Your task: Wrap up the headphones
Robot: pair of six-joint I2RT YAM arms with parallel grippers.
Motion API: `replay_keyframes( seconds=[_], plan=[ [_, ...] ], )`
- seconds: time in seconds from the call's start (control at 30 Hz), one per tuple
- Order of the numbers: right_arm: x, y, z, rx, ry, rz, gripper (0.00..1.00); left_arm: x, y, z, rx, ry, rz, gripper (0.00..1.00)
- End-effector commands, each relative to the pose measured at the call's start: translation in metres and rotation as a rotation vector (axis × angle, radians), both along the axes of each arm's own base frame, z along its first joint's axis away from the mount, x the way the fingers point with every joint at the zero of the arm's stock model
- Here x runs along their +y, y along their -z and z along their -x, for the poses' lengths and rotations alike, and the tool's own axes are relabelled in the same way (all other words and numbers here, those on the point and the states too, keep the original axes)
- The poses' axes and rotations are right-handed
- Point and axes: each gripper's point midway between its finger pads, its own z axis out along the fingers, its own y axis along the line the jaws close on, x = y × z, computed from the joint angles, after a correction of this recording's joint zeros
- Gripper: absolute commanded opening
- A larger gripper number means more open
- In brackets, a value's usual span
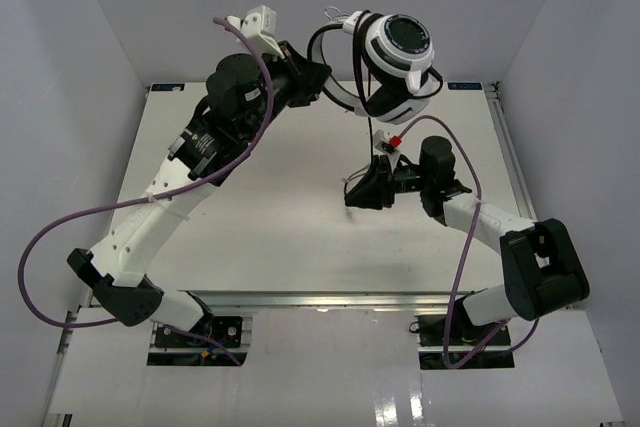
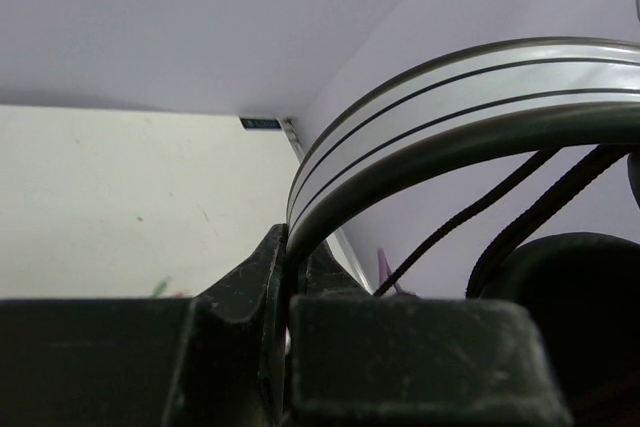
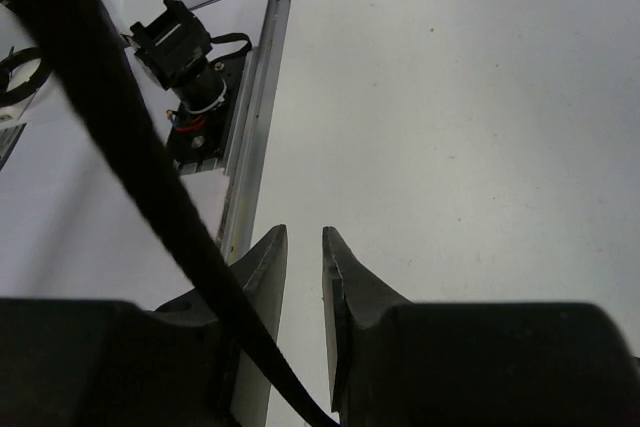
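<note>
Holding the headphones (image 1: 398, 52) aloft at upper centre, my left gripper (image 2: 288, 259) clenches the headband (image 2: 450, 87). My right gripper (image 3: 304, 247) hangs slightly parted lower in frame over the table (image 1: 280, 217). The black cable (image 3: 130, 137) slants across its wrist view, covering one finger.

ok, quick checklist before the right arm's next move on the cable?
1. Left gripper shut on the headband: ok.
2. Headphones held up off the table: ok.
3. Right gripper open, narrow gap, nothing between the tips: ok.
4. Cable lined up with that gap: not ok; it runs across one finger, not between the tips.
5. Red plug fixed in the right wrist camera: ok.
6. Turns wound on so far: cannot tell.
</note>
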Motion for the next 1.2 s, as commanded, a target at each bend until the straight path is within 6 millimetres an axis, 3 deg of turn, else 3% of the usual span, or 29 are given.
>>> replay_keyframes(
  seconds=[0.0, 0.2, 0.27, 0.37, 0.43, 0.5, 0.57, 0.77, 0.83, 0.93, 1.03, 1.17],
  plan=[
    [-0.003, -0.016, 0.021, -0.094, -0.038, -0.043, 0.28, 0.057, -0.076, -0.013, -0.148, -0.235, 0.165, 0.00],
    [-0.009, -0.010, 0.035, -0.117, -0.025, -0.028, 0.28, 0.109, -0.062, -0.052, -0.115, -0.391, 0.166, 0.00],
    [-0.011, -0.008, 0.037, -0.116, -0.013, -0.014, 0.25, 0.126, -0.043, -0.070, -0.083, -0.446, 0.136, 0.00],
    [-0.012, -0.011, 0.033, -0.155, 0.023, 0.008, 0.12, 0.139, -0.015, -0.088, -0.044, -0.504, 0.057, 0.00],
    [-0.014, -0.007, 0.028, -0.169, 0.077, 0.089, 0.08, 0.146, 0.019, -0.106, 0.005, -0.539, -0.022, 0.00],
    [-0.012, -0.022, 0.014, -0.345, 0.137, 0.178, 0.08, 0.150, 0.062, -0.121, 0.062, -0.548, -0.123, 0.00],
    [-0.016, -0.024, 0.016, -0.393, 0.153, 0.273, 0.08, 0.149, 0.100, -0.132, 0.117, -0.546, -0.189, 0.00],
    [-0.022, -0.100, -0.007, -0.626, 0.247, 0.333, 0.08, 0.144, 0.219, -0.140, 0.278, -0.520, -0.329, 0.00],
    [-0.021, -0.126, -0.021, -0.691, 0.290, 0.325, 0.08, 0.136, 0.248, -0.140, 0.328, -0.474, -0.348, 0.00],
    [-0.017, -0.146, -0.036, -0.729, 0.325, 0.321, 0.08, 0.123, 0.296, -0.130, 0.404, -0.424, -0.401, 0.00],
    [-0.017, -0.167, -0.051, -0.771, 0.378, 0.316, 0.08, 0.104, 0.327, -0.120, 0.434, -0.347, -0.458, 0.00],
    [-0.021, -0.156, -0.082, -0.795, 0.465, 0.393, 0.08, 0.069, 0.342, -0.093, 0.426, -0.197, -0.517, 0.00]
  ],
)
